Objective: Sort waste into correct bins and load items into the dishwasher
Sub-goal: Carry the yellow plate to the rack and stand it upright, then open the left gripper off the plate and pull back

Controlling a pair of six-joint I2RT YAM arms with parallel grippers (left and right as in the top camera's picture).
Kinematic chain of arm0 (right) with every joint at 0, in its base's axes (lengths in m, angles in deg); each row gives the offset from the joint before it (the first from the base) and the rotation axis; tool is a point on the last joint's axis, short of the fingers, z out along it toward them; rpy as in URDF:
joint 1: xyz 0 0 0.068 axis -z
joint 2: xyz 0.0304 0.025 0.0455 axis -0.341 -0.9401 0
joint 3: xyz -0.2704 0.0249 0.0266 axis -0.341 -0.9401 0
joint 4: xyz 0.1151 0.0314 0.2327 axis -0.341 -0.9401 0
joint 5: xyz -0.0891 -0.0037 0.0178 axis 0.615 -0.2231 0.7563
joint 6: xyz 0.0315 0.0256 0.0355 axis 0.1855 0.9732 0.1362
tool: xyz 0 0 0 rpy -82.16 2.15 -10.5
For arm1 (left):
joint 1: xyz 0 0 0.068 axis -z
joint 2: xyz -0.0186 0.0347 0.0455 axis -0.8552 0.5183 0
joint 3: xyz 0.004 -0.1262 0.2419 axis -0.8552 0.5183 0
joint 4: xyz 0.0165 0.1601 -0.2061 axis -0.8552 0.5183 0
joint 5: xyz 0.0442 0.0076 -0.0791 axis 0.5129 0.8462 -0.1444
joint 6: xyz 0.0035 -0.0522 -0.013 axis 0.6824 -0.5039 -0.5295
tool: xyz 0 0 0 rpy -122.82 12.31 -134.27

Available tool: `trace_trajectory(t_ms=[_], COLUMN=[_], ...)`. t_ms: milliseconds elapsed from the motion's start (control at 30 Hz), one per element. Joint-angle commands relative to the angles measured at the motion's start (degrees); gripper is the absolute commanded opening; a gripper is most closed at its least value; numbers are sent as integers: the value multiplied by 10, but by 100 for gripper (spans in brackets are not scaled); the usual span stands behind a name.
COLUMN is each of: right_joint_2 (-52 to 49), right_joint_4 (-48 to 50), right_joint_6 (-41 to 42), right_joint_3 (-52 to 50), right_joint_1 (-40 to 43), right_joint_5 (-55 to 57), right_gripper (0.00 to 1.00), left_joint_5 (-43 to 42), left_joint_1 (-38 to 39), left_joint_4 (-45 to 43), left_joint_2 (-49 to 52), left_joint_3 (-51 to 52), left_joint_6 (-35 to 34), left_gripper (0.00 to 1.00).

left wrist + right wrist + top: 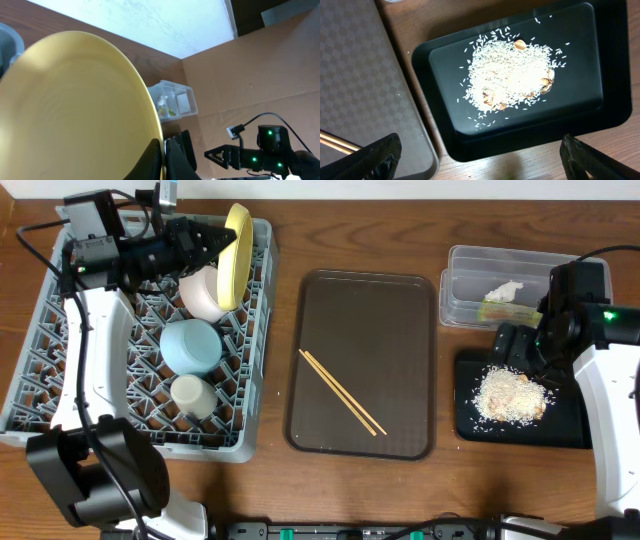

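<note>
My left gripper [222, 242] is shut on the rim of the yellow plate [236, 255], which stands on edge at the back right of the grey dish rack [40, 370]; the plate fills the left wrist view [75, 110], pinched between my fingers [165, 160]. A white bowl [203, 292], light blue bowl [190, 346] and small white cup [191, 394] sit in the rack. The chopsticks [342, 391] lie on the brown tray. My right gripper [480, 160] is open and empty above the black tray [440, 135] holding the rice scraps [512, 75]. The clear tub [462, 280] holds tissue [505, 291] and wrapper.
The brown serving tray [400, 320] lies in the middle between rack and bins; its edge shows in the right wrist view [360, 65]. The black tray [470, 425] sits in front of the clear tub at the right. Cables run along the table's front edge.
</note>
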Motion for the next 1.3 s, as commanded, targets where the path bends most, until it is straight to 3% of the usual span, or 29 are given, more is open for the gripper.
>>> trace_trajectory(t_ms=[0,567,900,1267], right_joint_2=[6,6,6,6], right_joint_4=[1,1,1,1], right_joint_6=[-7,-7,-7,-7], right_joint_3=[10,10,10,10], right_joint_1=[5,6,6,6], right_joint_5=[6,6,6,6], right_gripper=[99,99,99,99], left_joint_5=[-14,-26,-79,-46], left_joint_1=[0,0,0,0], left_joint_4=[-3,-17,-125,-113], left_joint_2=[27,71,71,71], left_joint_3=[0,0,0,21], left_joint_6=[-5,-42,-139,-131], left_gripper=[8,7,7,8])
